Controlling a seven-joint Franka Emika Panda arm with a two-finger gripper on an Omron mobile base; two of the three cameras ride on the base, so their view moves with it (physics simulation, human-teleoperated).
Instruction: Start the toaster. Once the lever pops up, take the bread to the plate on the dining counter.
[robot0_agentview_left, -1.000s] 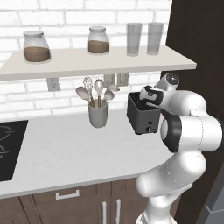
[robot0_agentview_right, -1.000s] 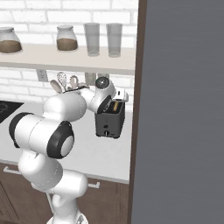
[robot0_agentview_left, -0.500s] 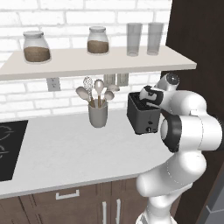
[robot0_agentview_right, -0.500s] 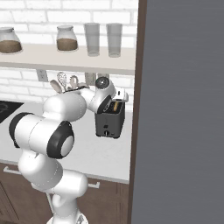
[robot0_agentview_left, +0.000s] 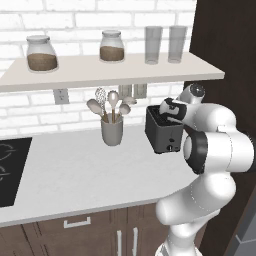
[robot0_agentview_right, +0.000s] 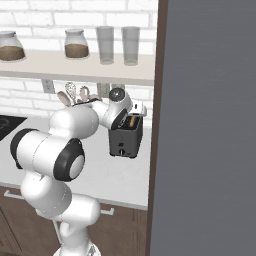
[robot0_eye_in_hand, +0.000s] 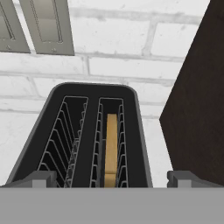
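Note:
The dark grey toaster (robot0_agentview_left: 162, 134) stands on the pale worktop by the brick wall, also seen from the other side (robot0_agentview_right: 126, 139). The bread (robot0_eye_in_hand: 111, 148) stands on edge, sunk in the toaster's right slot (robot0_eye_in_hand: 110, 140), and its tan top peeks out (robot0_agentview_right: 132, 121). The left slot is empty. My gripper (robot0_eye_in_hand: 111, 179) hovers just above the toaster's top (robot0_agentview_left: 162, 114), open wide, with a fingertip (robot0_eye_in_hand: 38, 178) on either side and nothing between them. The plate and the dining counter are out of view.
A grey utensil cup (robot0_agentview_left: 112, 131) with spoons stands left of the toaster. A shelf (robot0_agentview_left: 100, 72) with jars and glasses hangs above. A tall dark cabinet panel (robot0_agentview_left: 225, 50) closes the right side. A black cooktop (robot0_agentview_left: 10, 170) lies far left. Wall outlets (robot0_eye_in_hand: 46, 26) sit behind the toaster.

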